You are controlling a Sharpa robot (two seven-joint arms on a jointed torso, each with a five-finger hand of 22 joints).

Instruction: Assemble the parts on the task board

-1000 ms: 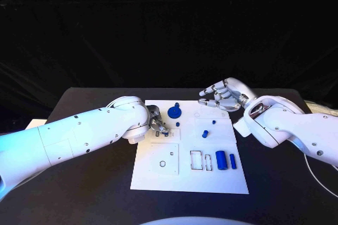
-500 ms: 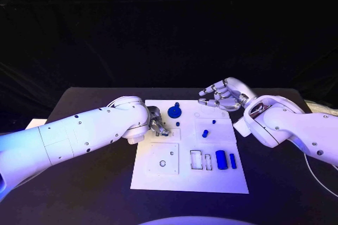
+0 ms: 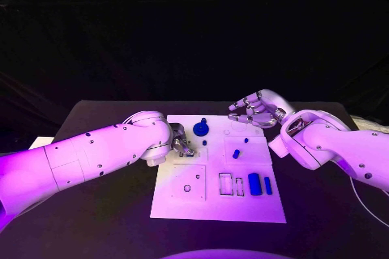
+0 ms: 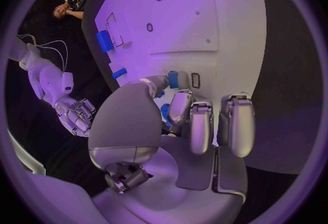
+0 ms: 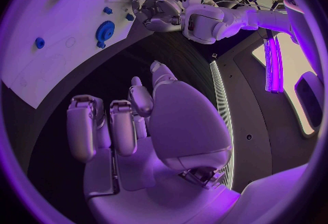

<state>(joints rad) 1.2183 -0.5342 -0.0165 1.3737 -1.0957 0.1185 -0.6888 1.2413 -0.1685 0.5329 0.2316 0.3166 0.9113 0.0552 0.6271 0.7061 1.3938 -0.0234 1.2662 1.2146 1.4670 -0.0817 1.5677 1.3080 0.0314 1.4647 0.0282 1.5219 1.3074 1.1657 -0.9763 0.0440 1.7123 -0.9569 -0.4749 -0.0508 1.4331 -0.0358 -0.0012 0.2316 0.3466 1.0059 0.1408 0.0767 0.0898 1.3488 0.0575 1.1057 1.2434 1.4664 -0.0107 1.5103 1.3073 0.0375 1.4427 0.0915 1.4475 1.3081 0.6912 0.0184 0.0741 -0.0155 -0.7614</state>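
Note:
The white task board [image 3: 243, 205] lies mid-table. My left hand [image 3: 180, 144] hovers low over the board's left edge and pinches a small blue part [image 4: 173, 78] between thumb and a finger, close to a small rectangular slot [image 4: 196, 80]. My right hand [image 3: 255, 112] hangs over the board's far right corner, fingers loosely curled and apart, holding nothing. On the board rest a blue gear [image 3: 201, 128], a tiny blue piece [image 3: 205, 141], a blue peg [image 3: 236, 154], a blue cylinder [image 3: 254, 183] and a thin blue bar [image 3: 267, 185].
Empty cut-outs sit in the board's near half: a square plate with a hole [image 3: 188, 188] and two narrow rectangular slots [image 3: 231, 184]. Black table [image 3: 97, 214] surrounds the board. A white cable [image 3: 369, 205] trails at the right.

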